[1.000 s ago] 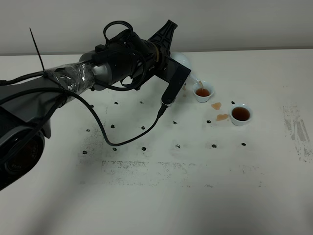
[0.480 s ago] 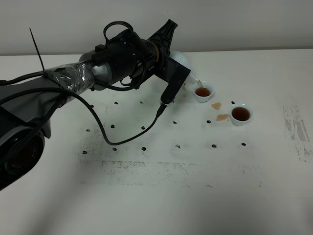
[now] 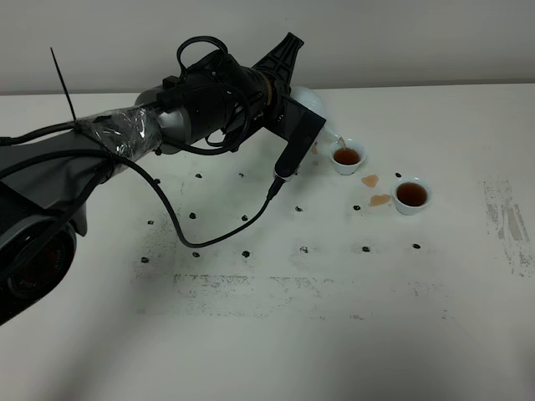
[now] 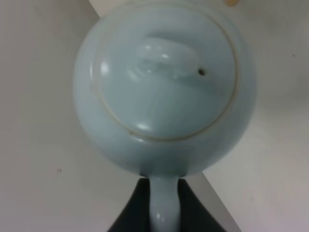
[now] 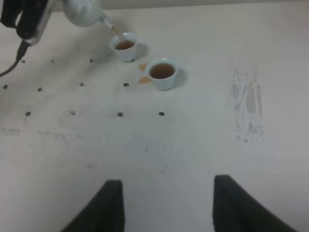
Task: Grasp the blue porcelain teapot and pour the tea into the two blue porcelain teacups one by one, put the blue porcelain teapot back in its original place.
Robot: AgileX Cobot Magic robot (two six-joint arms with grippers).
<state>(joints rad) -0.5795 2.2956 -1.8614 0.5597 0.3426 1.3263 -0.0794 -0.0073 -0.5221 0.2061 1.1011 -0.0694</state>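
Observation:
My left gripper [image 4: 162,208] is shut on the loop handle of the blue porcelain teapot [image 4: 164,87]. It holds the teapot [image 3: 310,104] tilted above the table, spout down. A thin stream of tea runs from the spout into the nearer teacup [image 3: 347,156], which holds brown tea. The second teacup [image 3: 411,195] stands to its right, filled with tea. The right wrist view shows the teapot [image 5: 85,12] and both cups [image 5: 124,47] [image 5: 162,73] far ahead of my right gripper [image 5: 166,205], which is open, empty and high over the table.
Two small tea spills [image 3: 369,180] [image 3: 379,200] lie between the cups. The left arm's cable [image 3: 180,230] loops over the white table. Black dots mark the tabletop [image 3: 303,249]. A scuffed grey patch [image 3: 508,219] is at the right.

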